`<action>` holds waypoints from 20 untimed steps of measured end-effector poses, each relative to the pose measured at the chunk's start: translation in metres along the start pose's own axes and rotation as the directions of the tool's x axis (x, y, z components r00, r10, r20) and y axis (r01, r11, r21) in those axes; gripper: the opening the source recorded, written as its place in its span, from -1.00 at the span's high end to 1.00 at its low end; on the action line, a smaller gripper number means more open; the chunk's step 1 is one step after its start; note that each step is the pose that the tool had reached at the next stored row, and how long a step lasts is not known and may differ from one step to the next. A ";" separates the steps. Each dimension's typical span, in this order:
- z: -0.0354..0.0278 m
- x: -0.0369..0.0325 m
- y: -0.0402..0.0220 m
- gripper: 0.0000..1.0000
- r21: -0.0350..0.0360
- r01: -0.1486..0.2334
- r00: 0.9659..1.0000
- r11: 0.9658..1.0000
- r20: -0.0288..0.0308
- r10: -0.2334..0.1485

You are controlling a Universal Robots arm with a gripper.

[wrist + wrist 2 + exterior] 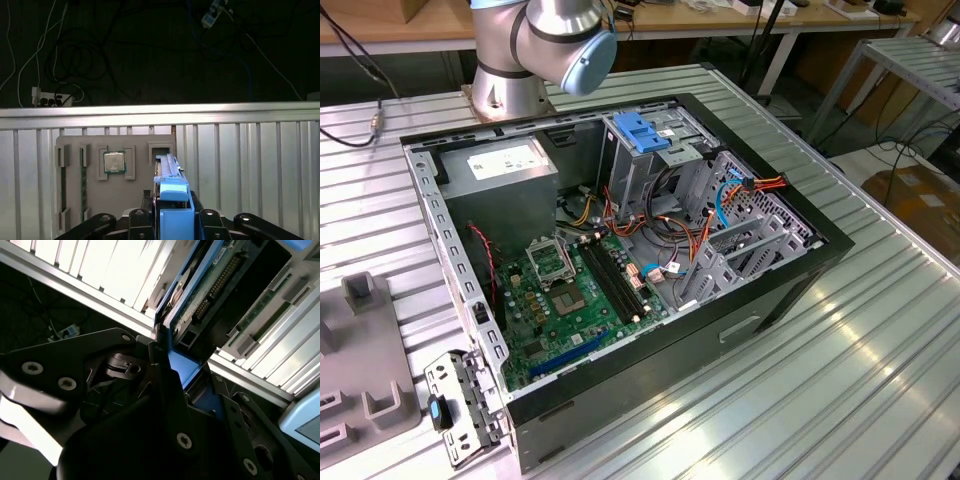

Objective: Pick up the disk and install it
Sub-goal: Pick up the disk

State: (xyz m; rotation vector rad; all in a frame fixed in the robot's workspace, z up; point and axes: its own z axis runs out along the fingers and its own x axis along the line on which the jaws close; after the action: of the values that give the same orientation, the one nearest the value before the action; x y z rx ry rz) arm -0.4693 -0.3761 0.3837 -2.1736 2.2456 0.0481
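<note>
1. In the first wrist view, the black two-fingered gripper [174, 222] hung over a grey slotted fixture plate [135, 192] that lay on the ribbed aluminium table [250, 160]. A small square silver processor chip [114, 162] sat in a pocket of the plate, near the disk's slot.
2. The disk [170, 175], a flat black-and-silver hard drive with blue plastic side rails, was held in the air above the plate, its blue end between the fingers [206, 220].
3. The jaws were drawn in narrow and clamped on the disk's near end. The second wrist view showed one finger against the blue plastic.
4. Whether the lower edge had cleared the slot could not be told.
5. The smooth plastic could let the disk slip or twist in so small a grip.
6. In the exterior view, the open black computer case [770, 300] held a grey metal cage with a blue plastic top [642, 135]. Loose orange and red cables [760, 185] lay close by and might snag.
</note>
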 end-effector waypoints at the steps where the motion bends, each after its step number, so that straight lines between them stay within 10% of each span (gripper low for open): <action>1: -0.0026 -0.0001 0.0000 0.25 0.000 0.000 1.000 1.000 0.000 0.000; 20: -0.0178 -0.0006 -0.0001 0.25 -0.007 0.000 1.000 1.000 0.001 0.000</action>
State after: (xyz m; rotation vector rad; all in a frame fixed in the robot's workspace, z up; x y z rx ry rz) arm -0.4690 -0.3761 0.4015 -2.1766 2.2490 0.0571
